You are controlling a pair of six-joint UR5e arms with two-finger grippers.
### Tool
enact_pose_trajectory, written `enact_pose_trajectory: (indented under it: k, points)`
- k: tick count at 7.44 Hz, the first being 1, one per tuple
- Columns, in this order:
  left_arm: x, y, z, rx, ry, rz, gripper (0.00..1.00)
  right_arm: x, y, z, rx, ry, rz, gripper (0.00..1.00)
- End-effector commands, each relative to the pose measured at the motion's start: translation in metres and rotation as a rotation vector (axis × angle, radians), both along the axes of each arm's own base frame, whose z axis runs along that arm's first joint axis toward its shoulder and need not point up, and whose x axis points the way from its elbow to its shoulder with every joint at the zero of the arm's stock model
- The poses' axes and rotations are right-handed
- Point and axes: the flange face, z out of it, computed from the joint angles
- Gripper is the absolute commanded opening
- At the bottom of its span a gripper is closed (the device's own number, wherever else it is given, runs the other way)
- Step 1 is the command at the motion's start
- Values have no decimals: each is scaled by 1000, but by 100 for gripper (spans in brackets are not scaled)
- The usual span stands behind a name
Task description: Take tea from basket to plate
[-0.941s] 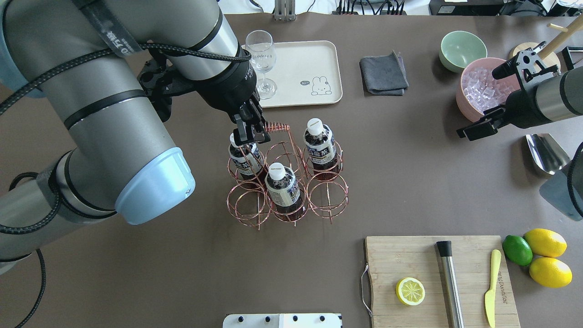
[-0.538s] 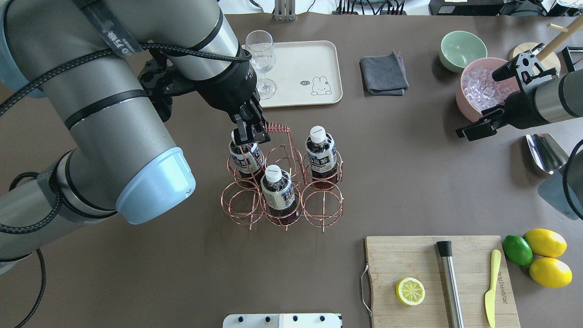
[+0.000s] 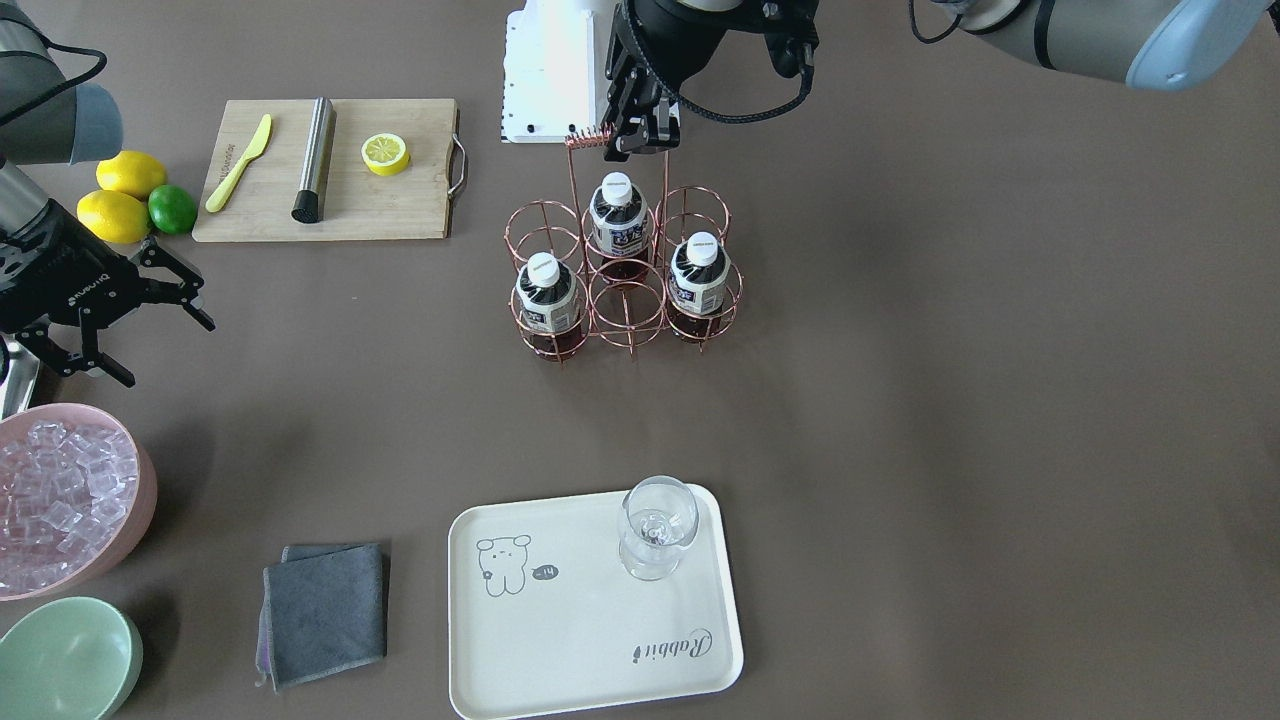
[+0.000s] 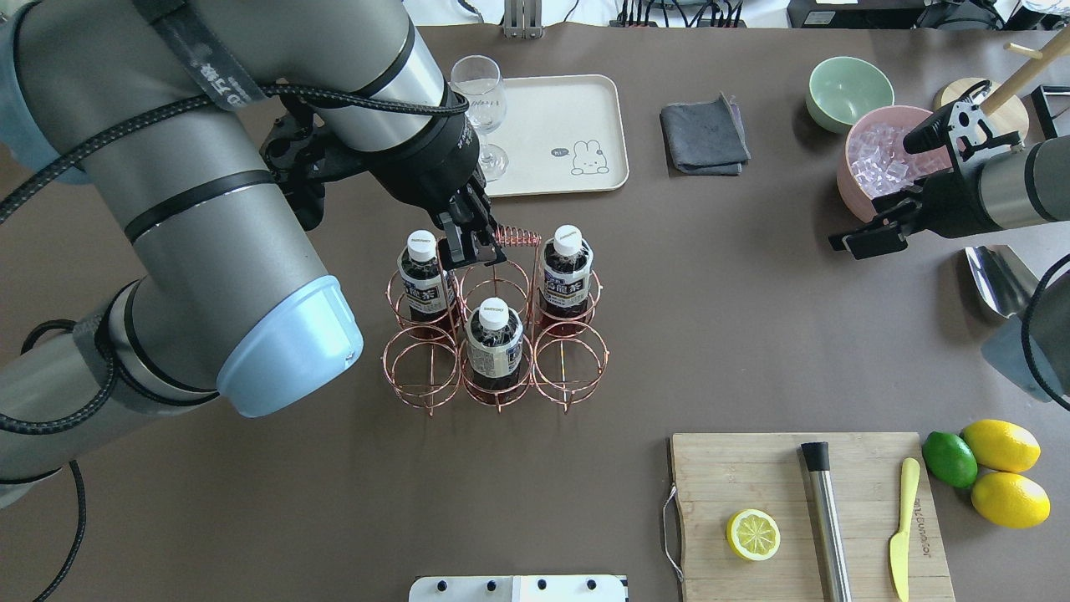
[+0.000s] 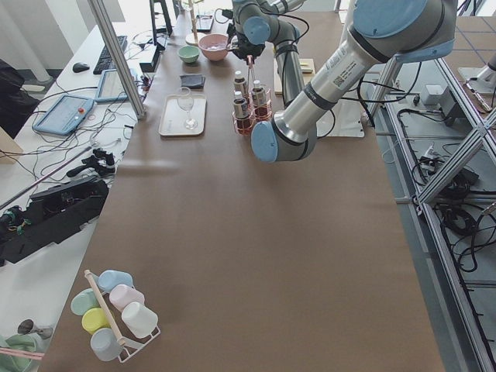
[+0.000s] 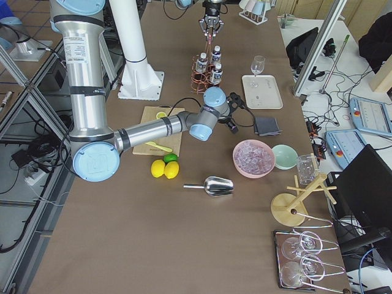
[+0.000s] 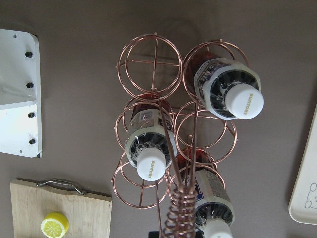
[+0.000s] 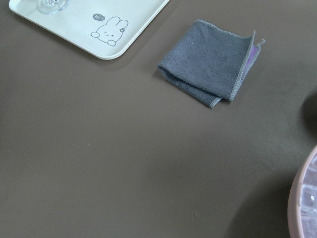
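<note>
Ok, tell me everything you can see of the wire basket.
The basket is rose-gold copper-looking wire: six ring holders in two rows of three, with a tall handle ending in a coil. It stands upright, apparently resting on the brown table. Three tea bottles fill three rings; three are empty. The left hand is shut on the coil.

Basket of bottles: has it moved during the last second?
Yes. In the overhead view the basket has slid toward the left, farther from the cutting board.

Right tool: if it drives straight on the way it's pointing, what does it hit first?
Probably the table, short of the grey cloth: the wrist view of the right tool centres on bare tabletop. Depth is uncertain.
</note>
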Motion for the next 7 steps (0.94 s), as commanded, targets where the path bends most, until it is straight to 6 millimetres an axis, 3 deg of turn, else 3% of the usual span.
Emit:
enact_pose_trajectory:
  k: [1, 5, 7]
  points:
    - [11, -1, 5, -6, -4, -1, 0, -11, -3, -16, -9, -33, 26, 100]
    - [12, -1, 4, -8, -4, -1, 0, -5, 3, -46, 75, -201, 85, 100]
    - [11, 0, 1, -6, 3, -2, 0, -19, -1, -82, 138, -269, 104, 100]
